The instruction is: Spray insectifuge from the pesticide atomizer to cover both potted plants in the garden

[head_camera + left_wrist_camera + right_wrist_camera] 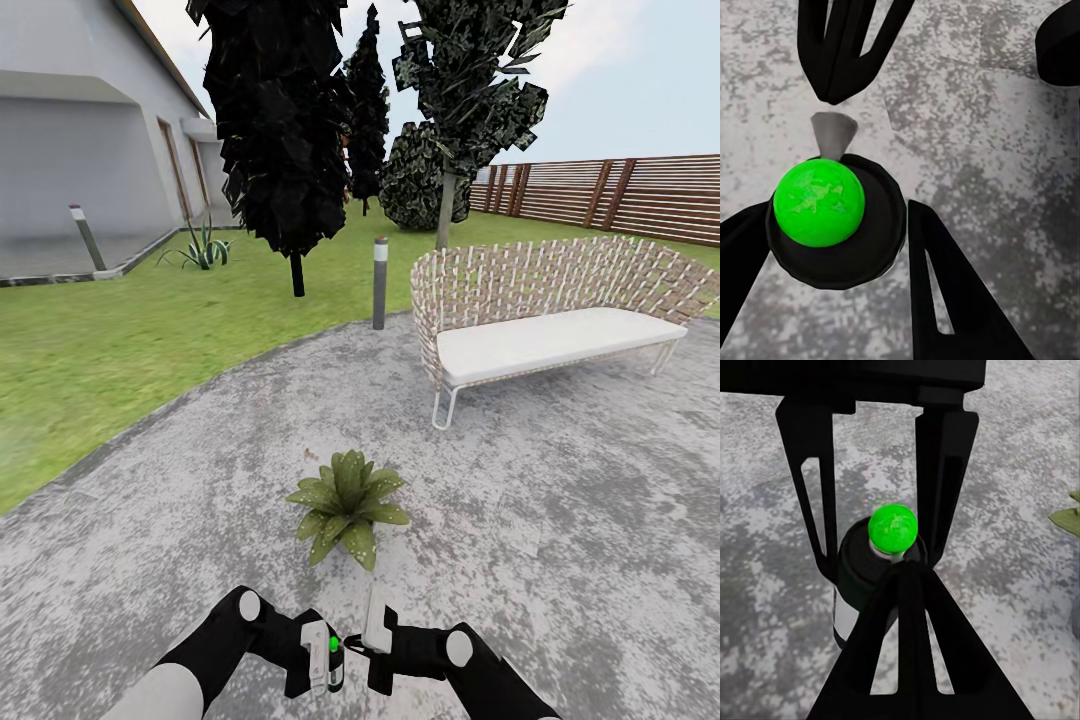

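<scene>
The pesticide atomizer (333, 648) is a small dark bottle with a bright green top and a pale label (844, 619). It sits low in the head view, between my two grippers. My left gripper (318, 662) is shut on its body, one finger (945, 285) on each side of the atomizer (821, 204). My right gripper (902, 571) is shut, its joined tips just short of the bottle's grey nozzle. One potted plant (347, 505), a low green rosette, stands on the grey stone patio (560, 500) just ahead of the grippers.
A woven white bench (540, 320) stands ahead to the right. A grey bollard lamp (380, 283) is at the patio's far edge, another (86, 238) by the house. Lawn (130, 340), dark trees (285, 130), a striped agave (203, 250) and a brown slatted fence (620, 195) lie beyond.
</scene>
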Robot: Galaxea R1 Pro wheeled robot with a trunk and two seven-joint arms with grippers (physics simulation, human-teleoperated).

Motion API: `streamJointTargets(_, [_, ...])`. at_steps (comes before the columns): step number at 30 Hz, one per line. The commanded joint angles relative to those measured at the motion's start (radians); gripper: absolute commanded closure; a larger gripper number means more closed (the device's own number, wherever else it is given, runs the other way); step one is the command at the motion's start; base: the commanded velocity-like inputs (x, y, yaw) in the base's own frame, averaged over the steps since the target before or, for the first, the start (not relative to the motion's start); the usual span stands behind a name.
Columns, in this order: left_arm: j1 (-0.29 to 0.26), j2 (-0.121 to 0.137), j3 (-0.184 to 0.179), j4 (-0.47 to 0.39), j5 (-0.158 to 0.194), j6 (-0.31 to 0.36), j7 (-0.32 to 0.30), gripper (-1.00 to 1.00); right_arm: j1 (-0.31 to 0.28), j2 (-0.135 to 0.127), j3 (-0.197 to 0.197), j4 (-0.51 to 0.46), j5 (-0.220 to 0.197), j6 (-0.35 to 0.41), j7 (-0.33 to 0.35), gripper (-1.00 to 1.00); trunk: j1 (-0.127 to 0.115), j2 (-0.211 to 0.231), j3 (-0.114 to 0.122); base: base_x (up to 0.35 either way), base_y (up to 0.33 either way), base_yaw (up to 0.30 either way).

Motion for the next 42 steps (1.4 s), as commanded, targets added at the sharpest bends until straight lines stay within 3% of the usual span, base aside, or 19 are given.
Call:
streamJointTargets(1, [0.0, 0.0, 0.001, -0.001, -0.007, -0.007, -0.002, 1.0, 0.0, 0.0, -0.001, -0.001, 0.009, -0.005, 0.0, 1.0, 0.0, 0.0, -0.001, 0.0, 0.0, 0.0])
streamJointTargets(17, [0.0, -0.013, 0.004, -0.001, -0.005, -0.007, -0.001, 1.0, 0.0, 0.0, -0.001, 0.0, 0.009, -0.005, 0.0, 1.0, 0.0, 0.0, -0.001, 0.0, 0.0, 0.0])
streamJointTargets(25, [0.0, 0.0, 0.005, 0.009, -0.007, -0.007, -0.001, 1.0, 0.0, 0.0, -0.001, 0.0, 0.009, -0.005, 0.0, 1.0, 0.0, 0.0, -0.001, 0.0, 0.0, 0.0])
streamJointTargets(32, [0.012, 0.11, 0.006, 0.014, -0.01, -0.007, 0.0, 1.0, 0.0, -0.002, -0.001, 0.004, 0.01, -0.005, 0.0, 1.0, 0.0, 0.0, -0.001, 0.0, 0.0, 0.0])
streamJointTargets(37, [0.022, 0.22, 0.009, 0.016, -0.009, -0.007, 0.002, 1.0, 0.0, -0.003, -0.001, 0.005, 0.01, -0.006, 0.0, 1.0, 0.0, 0.0, -0.001, 0.0, 0.0, 0.0])
streamJointTargets(40, [0.027, 0.273, 0.01, 0.017, -0.014, -0.006, 0.062, 1.0, 0.0, -0.01, -0.001, 0.007, 0.01, -0.007, 0.0, 1.0, 0.0, 0.0, -0.001, 0.0, 0.0, 0.0])
streamJointTargets(41, [0.04, 0.289, 0.01, 0.02, -0.013, -0.005, 0.1, 1.0, 0.0, -0.012, -0.001, 0.008, 0.01, -0.007, -0.001, -1.0, 0.0, 0.0, -0.001, 0.0, 0.0, 0.0])
streamJointTargets(42, [0.056, 0.298, 0.011, 0.027, -0.011, -0.004, 0.141, 1.0, 0.0, -0.013, -0.002, 0.008, 0.01, -0.006, -0.004, -1.0, 0.0, 0.0, -0.001, 0.0, 0.0, 0.0])
